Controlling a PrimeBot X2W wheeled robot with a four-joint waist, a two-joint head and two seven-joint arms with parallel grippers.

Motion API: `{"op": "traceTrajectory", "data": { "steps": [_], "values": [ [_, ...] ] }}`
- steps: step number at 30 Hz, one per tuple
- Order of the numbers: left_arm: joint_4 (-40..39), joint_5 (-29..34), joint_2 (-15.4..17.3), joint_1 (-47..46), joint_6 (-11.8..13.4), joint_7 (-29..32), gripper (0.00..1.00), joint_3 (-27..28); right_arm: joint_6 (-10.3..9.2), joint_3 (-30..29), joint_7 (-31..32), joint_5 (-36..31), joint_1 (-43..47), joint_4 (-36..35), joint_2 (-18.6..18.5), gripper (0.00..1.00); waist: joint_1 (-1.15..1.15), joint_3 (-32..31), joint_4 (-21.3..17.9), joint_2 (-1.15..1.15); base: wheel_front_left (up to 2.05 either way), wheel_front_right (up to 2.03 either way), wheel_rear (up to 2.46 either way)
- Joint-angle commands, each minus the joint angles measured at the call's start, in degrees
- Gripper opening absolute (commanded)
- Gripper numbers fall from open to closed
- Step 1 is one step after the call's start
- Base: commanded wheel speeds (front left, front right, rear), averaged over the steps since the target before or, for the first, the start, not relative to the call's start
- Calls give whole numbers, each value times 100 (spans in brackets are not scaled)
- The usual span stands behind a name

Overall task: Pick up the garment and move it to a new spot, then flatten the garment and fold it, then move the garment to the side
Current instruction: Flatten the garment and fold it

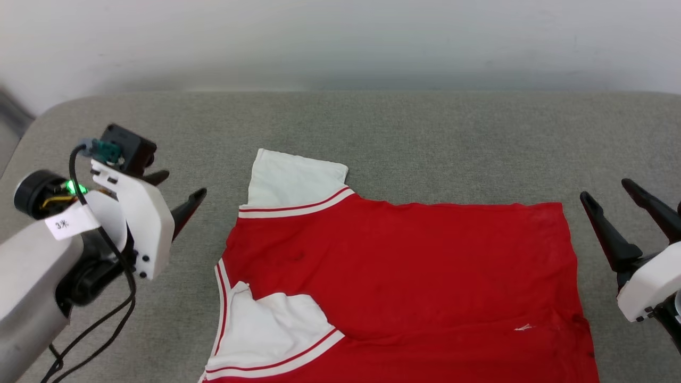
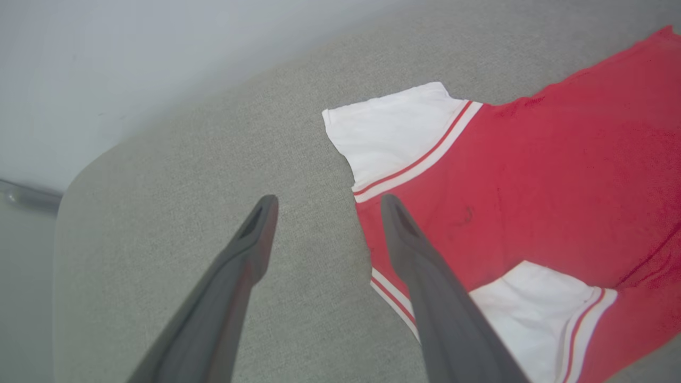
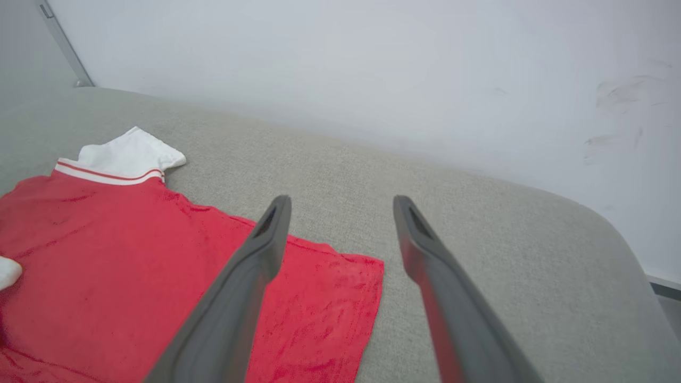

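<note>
The red, white-sleeved garment [image 1: 404,276] lies spread flat sideways.

The left gripper [image 2: 328,199] hangs spread wide and empty above the grey worktop [image 2: 159,213]. To its right the shirt [image 2: 532,186] lies on the worktop, with one white sleeve [image 2: 388,127] spread flat. One finger [image 2: 425,276] overlaps the shirt's striped edge.

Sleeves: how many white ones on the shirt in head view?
2. One white sleeve lies flat at the garment's far left corner. The other sleeve lies rumpled at the near left, cut by the picture's bottom edge. None seems hidden.
</note>
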Motion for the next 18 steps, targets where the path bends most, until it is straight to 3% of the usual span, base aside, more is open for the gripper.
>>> {"op": "traceTrajectory", "data": {
  "steps": [1, 8, 10, 18],
  "values": [
    [109, 117, -141, -237, 91, -158, 100, 109, -3, -243, -255, -237, 91, -177, 296, 100, 0, 177, -139, 0, 0, 0, 0],
    [690, 165, -569, -1202, 154, -257, 100, 494, -3, -1015, -867, -944, 534, -942, 1323, 100, 0, 730, -439, 0, 0, 0, 0],
    [790, 177, -599, -1321, 123, -172, 100, 497, -3, -1062, -896, -1014, 608, -1050, 1440, 100, 0, 820, -486, 0, 0, 0, 0],
    [1676, -238, -812, -2206, -223, 1196, 100, 406, -3, -1256, -922, -1370, 936, -1750, 2153, 100, 0, 1493, -832, 0, 0, 0, 0]
  ]
}}
